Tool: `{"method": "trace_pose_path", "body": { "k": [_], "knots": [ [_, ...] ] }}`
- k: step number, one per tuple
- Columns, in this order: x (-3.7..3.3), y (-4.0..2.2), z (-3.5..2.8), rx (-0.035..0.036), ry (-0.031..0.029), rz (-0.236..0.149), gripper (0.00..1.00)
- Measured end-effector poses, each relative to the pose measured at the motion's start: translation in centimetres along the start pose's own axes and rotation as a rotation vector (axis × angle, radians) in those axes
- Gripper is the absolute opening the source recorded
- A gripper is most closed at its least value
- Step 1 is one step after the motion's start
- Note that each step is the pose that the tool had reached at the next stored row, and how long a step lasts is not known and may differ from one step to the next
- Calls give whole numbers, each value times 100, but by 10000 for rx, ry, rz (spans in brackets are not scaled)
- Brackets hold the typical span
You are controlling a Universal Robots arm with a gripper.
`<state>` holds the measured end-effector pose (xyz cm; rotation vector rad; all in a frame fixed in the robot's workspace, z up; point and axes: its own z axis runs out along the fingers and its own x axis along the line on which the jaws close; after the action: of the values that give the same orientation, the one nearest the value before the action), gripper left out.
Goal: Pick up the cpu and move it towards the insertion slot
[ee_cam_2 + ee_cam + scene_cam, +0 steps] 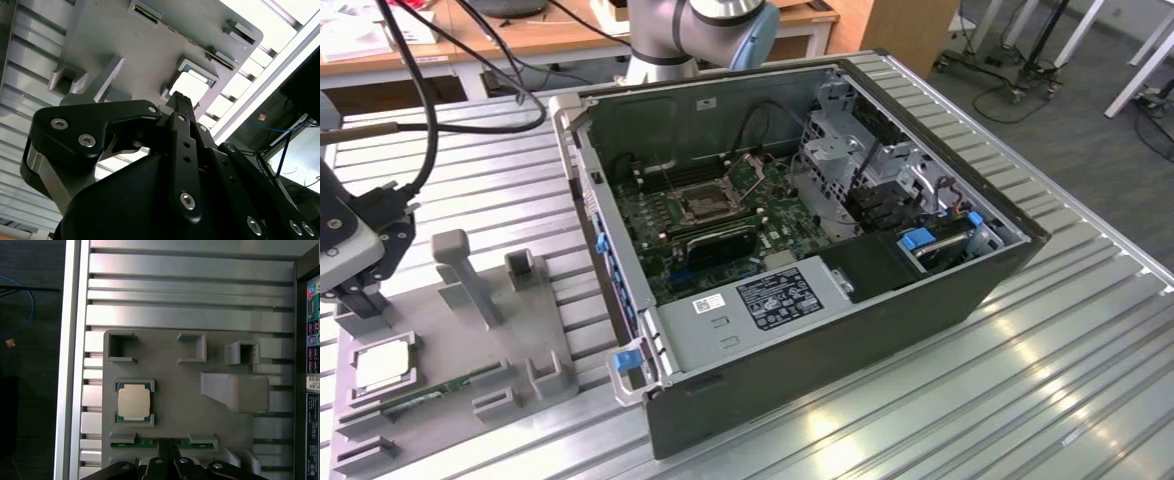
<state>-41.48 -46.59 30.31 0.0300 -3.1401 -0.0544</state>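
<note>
Your tool (363, 305) hung at the exterior view's left edge over the grey fixture (507, 335), its fingers drawn together on nothing as far as you could judge. The cpu (382, 366) lay flat in its pocket just beside the tips, untouched. Well apart, toward that view's right, the open computer case (854, 330) lay on the counter (1081, 330), holding the motherboard (720, 240) with the insertion slot (707, 206) on it, dark-centred in a silvery frame. In the second wrist view the tool (182, 98) pointed its narrow, closed fingers at the fixture (150, 55), and the cpu (196, 84) showed as a bright square just past the tips. In the first wrist view the cpu (134, 403) sat square in a framed pocket of the fixture (185, 400), the green memory stick (145, 443) lay in its own groove alongside, beneath the tool (165, 450), and three other pockets held nothing. You would have reckoned the chip light, stiff and thin, with a smooth lid apt to slip and a delicate underside. The frame's gaps on two opposite sides looked like the place to take it by its edges.
</note>
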Motion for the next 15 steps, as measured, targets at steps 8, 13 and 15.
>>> {"method": "trace_pose_path", "body": {
  "k": [8,13,15],
  "knots": [
    [3,-1,24,-1,-1,0,11],
    [18,0,25,0,0,1,11],
    [27,0,26,0,0,0,11]
  ]
}}
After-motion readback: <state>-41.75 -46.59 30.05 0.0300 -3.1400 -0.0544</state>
